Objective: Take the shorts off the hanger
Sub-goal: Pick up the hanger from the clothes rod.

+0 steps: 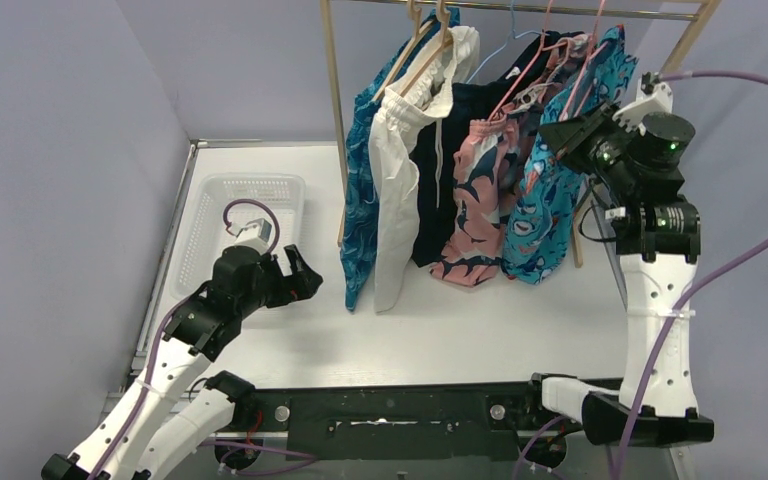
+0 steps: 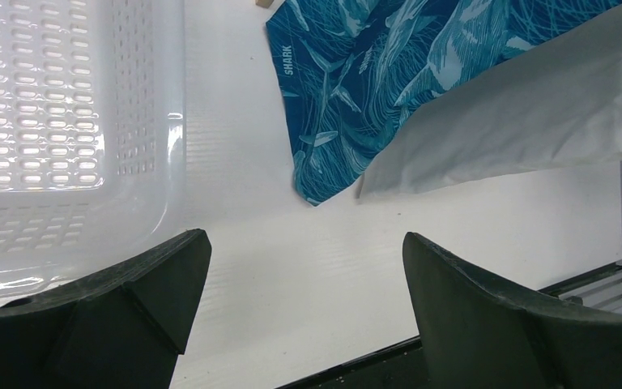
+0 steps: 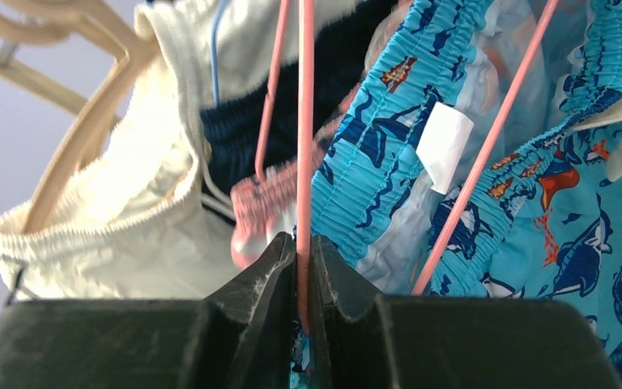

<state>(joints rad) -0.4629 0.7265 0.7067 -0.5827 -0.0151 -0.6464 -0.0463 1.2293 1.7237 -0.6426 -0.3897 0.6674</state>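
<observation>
I see a white perforated basket point(image 2: 65, 121) just ahead and left of the left gripper point(image 2: 305, 241) fingers point(image 2: 129, 308). It sits on the white table point(image 2: 291, 275) that spreads beneath them. A wooden rack point(image 1: 335, 110) stands farther ahead, with grey walls point(image 1: 60, 150) behind it.

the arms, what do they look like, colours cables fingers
The left arm and right arm both have white links with black joint housings. A purple cable runs along each. The right arm's upper joints show small green lights. The left gripper and right gripper have matte black, wedge-shaped fingers.
</observation>
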